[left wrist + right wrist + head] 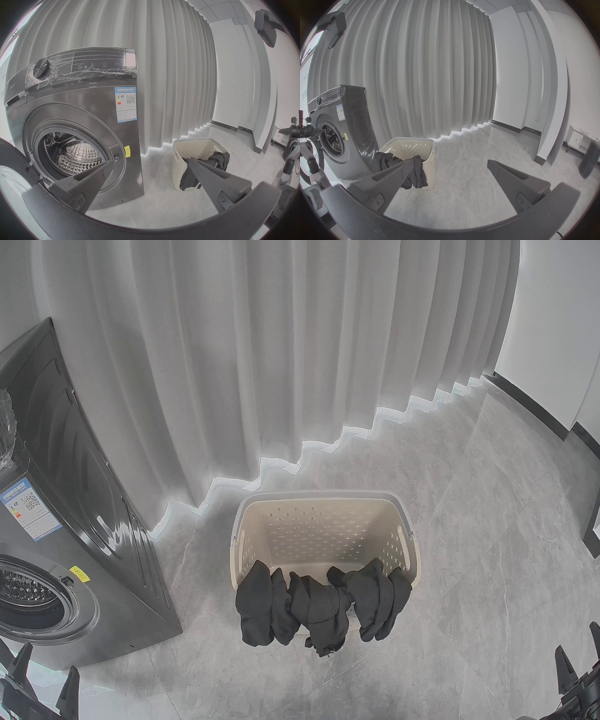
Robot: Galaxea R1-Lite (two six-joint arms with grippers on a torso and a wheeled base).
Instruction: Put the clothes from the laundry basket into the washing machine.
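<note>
A cream laundry basket (325, 521) stands on the floor ahead of me, with black clothes (322, 605) draped over its near rim. The same basket (193, 150) and clothes (218, 161) appear in the left wrist view, and the basket (412, 150) with clothes (415, 173) in the right wrist view. The grey washing machine (69, 502) stands to the left, its round door swung open and the steel drum (73, 154) visible. My left gripper (44, 674) hangs open low at the left, in front of the machine. My right gripper (578, 649) is open low at the right.
A long grey curtain (262, 352) hangs behind the basket and machine. Grey tiled floor (487, 490) spreads to the right up to a white wall with dark skirting. A small cabinet (576, 139) and a dark bin (589, 159) stand by the far right wall.
</note>
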